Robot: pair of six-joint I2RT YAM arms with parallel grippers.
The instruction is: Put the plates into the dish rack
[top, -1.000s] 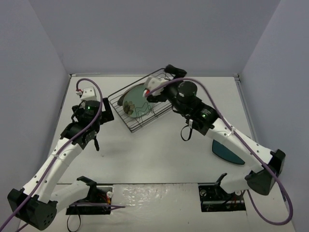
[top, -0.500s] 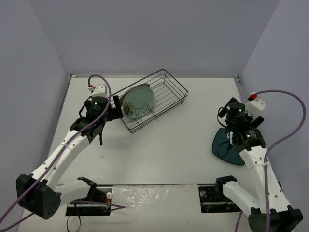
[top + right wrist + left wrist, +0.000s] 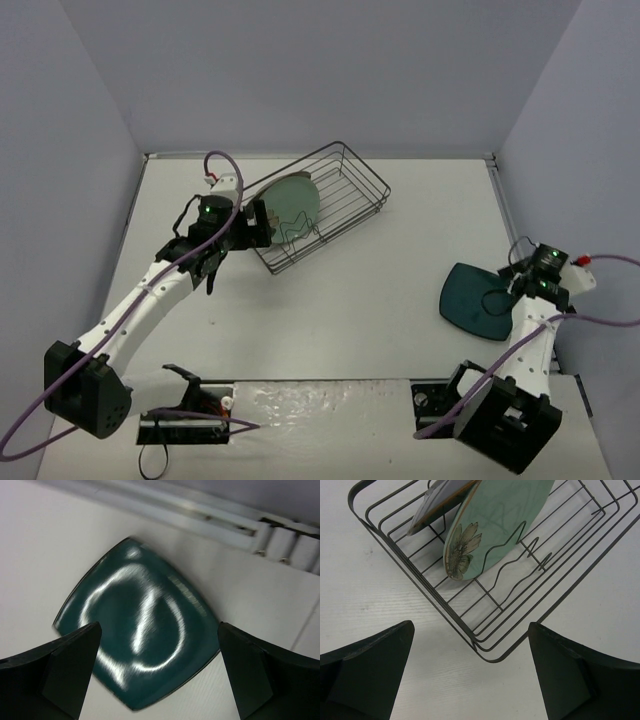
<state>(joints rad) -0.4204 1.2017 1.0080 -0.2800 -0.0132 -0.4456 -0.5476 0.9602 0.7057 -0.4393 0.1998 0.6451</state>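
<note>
Pale lavender walls [image 3: 90, 90] enclose the matte white table [image 3: 330, 320] on three sides, and a pale rail [image 3: 210, 522] runs along its edge in the right wrist view. A shinier strip [image 3: 330, 400] lies at 6 o'clock between the arm bases.

The black wire dish rack [image 3: 345, 190] sits askew at about 12 o'clock from the table's centre. Inside it the mint-green plate [image 3: 495, 525] stands tilted on edge among the wavy dividers. The grey plate [image 3: 437, 505] leans just behind it, largely hidden. The dark teal plate [image 3: 140, 640] lies flat on the table near 4 o'clock, well apart from the rack.

The left gripper [image 3: 470, 627] hovers at the rack's 8 o'clock corner, its jaws spread wide with nothing between them. The right gripper [image 3: 159, 627] hangs over the teal plate, also spread wide and empty. It does not touch the plate.
</note>
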